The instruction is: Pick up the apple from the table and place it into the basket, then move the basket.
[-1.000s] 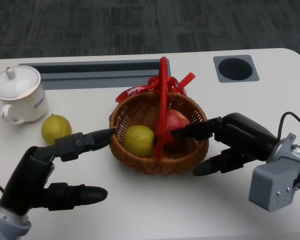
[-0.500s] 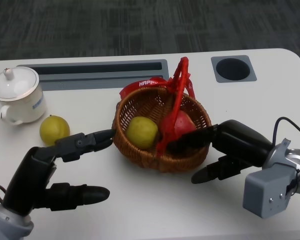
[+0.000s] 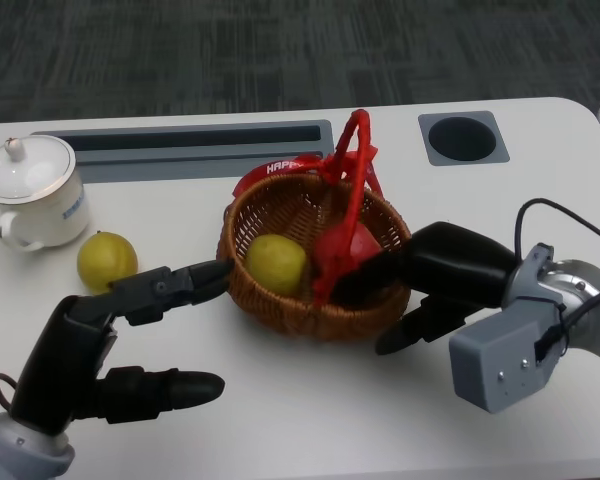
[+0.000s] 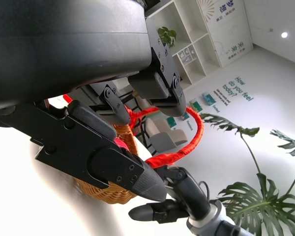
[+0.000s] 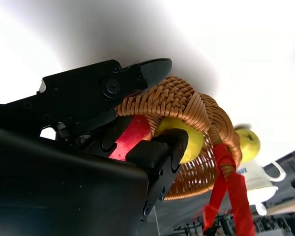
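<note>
- Far left I see a white lidded mug [image 3: 35, 192] on the table [image 3: 280, 420], near the back edge.
- Just right of the mug and nearer me: a yellow-green fruit [image 3: 107, 261], sitting on the table outside the basket.
- Left hand [image 3: 110, 345] is at lower left, fingers spread apart, holding nothing. Upper finger [image 3: 175, 284] points at the basket's left wall; tip is right at the weave, can't tell if it touches. Lower finger lies above the table, apart from everything.
- Wicker basket [image 3: 280, 310] is mid-table with a red handle [image 3: 352, 190] arching over it and a red ribbon [image 3: 280, 172] at the back rim.
- Inside the basket: a second yellow-green fruit [image 3: 275, 264] on the left half, red apple [image 3: 348, 246] on the right half, behind the handle.
- Right hand [image 3: 435, 285] is open astride the basket's right rim: one finger goes over the rim to the inside by the apple, another [image 3: 405, 335] sits outside below the wall. Right wrist view shows the wall is between them, not yet pinched.
- Basket looks slightly tilted; I can't tell if its base is off the table.
</note>
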{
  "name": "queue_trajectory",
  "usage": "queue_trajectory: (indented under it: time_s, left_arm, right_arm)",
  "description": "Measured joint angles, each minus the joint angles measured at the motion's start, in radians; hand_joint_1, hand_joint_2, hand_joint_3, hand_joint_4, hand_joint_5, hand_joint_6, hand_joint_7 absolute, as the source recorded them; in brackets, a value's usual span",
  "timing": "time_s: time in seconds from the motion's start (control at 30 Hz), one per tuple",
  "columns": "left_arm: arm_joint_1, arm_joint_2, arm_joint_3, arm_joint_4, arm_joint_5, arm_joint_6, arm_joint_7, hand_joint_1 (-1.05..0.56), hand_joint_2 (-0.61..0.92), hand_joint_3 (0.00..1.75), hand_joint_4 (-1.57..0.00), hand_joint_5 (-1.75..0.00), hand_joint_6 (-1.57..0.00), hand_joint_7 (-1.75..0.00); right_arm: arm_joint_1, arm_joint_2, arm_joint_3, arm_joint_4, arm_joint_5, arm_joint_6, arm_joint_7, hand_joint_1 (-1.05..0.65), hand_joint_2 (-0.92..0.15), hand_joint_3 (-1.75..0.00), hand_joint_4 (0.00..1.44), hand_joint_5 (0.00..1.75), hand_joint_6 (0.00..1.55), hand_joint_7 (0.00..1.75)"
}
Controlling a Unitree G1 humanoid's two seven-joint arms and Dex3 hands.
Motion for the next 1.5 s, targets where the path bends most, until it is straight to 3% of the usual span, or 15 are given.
queue_trajectory:
  time_s: [0.3,0.5,0.53,0.57,0.67,0.7,0.77,1.2,1.5]
  left_arm:
    - [0.0,-0.027,0.002,0.0,-0.001,-0.018,0.014,-0.61,0.75,0.0,-0.87,-0.03,-0.76,-0.01]
    - [-0.001,-0.037,0.006,0.0,-0.001,-0.027,0.03,-0.61,0.75,0.0,-0.88,-0.02,-0.77,-0.01]
    - [-0.001,-0.038,0.007,0.0,0.0,-0.031,0.034,-0.61,0.75,0.0,-0.88,-0.02,-0.77,-0.01]
    - [-0.001,-0.039,0.009,0.0,0.001,-0.035,0.039,-0.61,0.75,0.0,-0.88,-0.02,-0.77,-0.01]
    - [0.0,-0.043,0.015,-0.001,0.007,-0.047,0.055,-0.62,0.76,0.0,-0.89,-0.02,-0.77,-0.01]
    - [0.0,-0.044,0.017,0.0,0.009,-0.052,0.06,-0.62,0.76,0.0,-0.89,-0.02,-0.78,-0.01]
    - [0.0,-0.045,0.02,0.001,0.012,-0.061,0.065,-0.62,0.76,0.0,-0.89,-0.02,-0.78,-0.01]
    - [0.016,-0.073,0.025,-0.019,0.016,-0.093,0.097,-0.61,0.75,0.0,-0.91,-0.02,-0.8,-0.01]
    - [0.11,-0.084,0.023,-0.104,0.027,-0.11,0.116,-0.58,0.76,0.0,-0.92,-0.02,-0.8,-0.01]
  right_arm:
    - [-0.045,0.054,-0.004,0.046,0.011,0.139,0.153,-0.6,-0.85,0.0,0.94,0.03,0.76,0.03]
    - [-0.054,0.074,-0.003,0.04,0.011,0.199,0.154,-0.49,-0.86,-0.01,1.09,0.06,0.88,0.04]
    - [-0.056,0.077,0.003,0.038,0.002,0.206,0.141,-0.45,-0.87,-0.01,1.14,0.13,0.92,0.04]
    - [-0.059,0.079,0.008,0.035,-0.007,0.212,0.127,-0.41,-0.88,-0.01,1.15,0.33,0.96,0.04]
    - [-0.068,0.082,0.017,0.029,-0.023,0.218,0.089,-0.34,-0.91,-0.02,1.0,1.32,1.04,0.01]
    - [-0.073,0.083,0.018,0.028,-0.024,0.218,0.081,-0.33,-0.92,-0.02,0.95,1.51,1.05,0.01]
    - [-0.087,0.084,0.019,0.028,-0.025,0.218,0.071,-0.32,-0.92,-0.02,0.91,1.58,1.06,0.01]
    - [-0.136,0.081,0.036,0.063,-0.065,0.328,0.054,-0.35,-0.92,-0.04,0.92,1.18,1.01,0.0]
    - [-0.151,0.056,0.041,0.088,-0.101,0.484,0.022,-0.3,-0.92,-0.05,1.13,0.27,0.95,0.0]
